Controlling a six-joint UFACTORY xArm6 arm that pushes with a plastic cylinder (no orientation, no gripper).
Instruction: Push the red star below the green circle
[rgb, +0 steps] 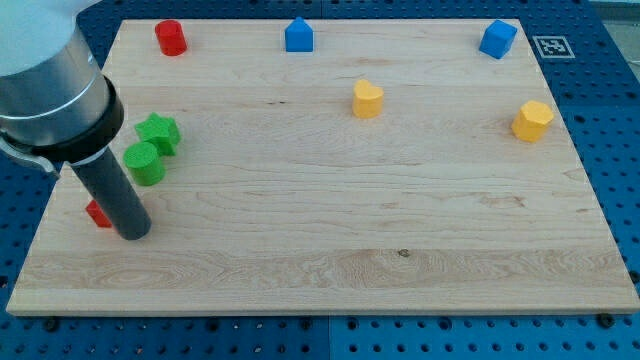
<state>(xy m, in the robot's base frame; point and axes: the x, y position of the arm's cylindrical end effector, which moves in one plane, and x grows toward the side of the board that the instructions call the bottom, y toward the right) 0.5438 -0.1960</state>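
The red star (97, 213) lies near the board's left edge, mostly hidden behind my rod; only a small red part shows. My tip (133, 233) rests on the board just right of it, touching or nearly so. The green circle (144, 164) sits above and a little right of the red star. A green star (158, 132) touches the green circle on its upper right.
A red cylinder (170, 37) stands at the top left. A blue house-shaped block (298, 35) is at the top middle, a blue cube (497, 39) at the top right. A yellow heart (367, 99) and a yellow hexagon (532, 120) lie right of centre on the wooden board (400, 220).
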